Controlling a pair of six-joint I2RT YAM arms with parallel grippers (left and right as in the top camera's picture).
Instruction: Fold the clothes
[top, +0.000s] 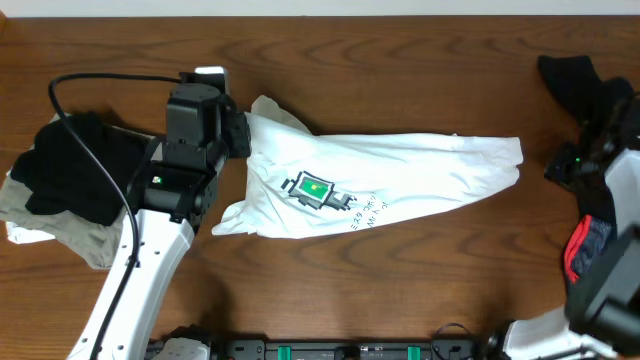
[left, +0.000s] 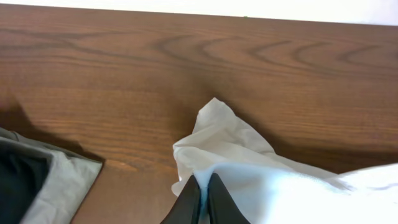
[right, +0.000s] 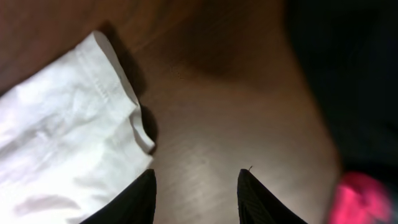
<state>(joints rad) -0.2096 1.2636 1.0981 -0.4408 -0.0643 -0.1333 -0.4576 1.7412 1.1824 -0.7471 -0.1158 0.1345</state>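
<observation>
Count: one long white cloth T-shirt (top: 400, 170). Left of it, one black cloth garment (top: 70, 175) and one grey cloth garment (top: 60, 240). Right of it, one black, red-trimmed cloth garment (top: 585, 80).

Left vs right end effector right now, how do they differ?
The left end effector is pinched shut on the white T-shirt; the right end effector stands open, holding nothing. Left holds cloth up in the air; right hangs over bare table beside the shirt's other end. Both have dark fingers.

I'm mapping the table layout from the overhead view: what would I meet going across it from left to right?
A pile of black and grey clothes → left gripper → white T-shirt → black cloth at the right edge.
</observation>
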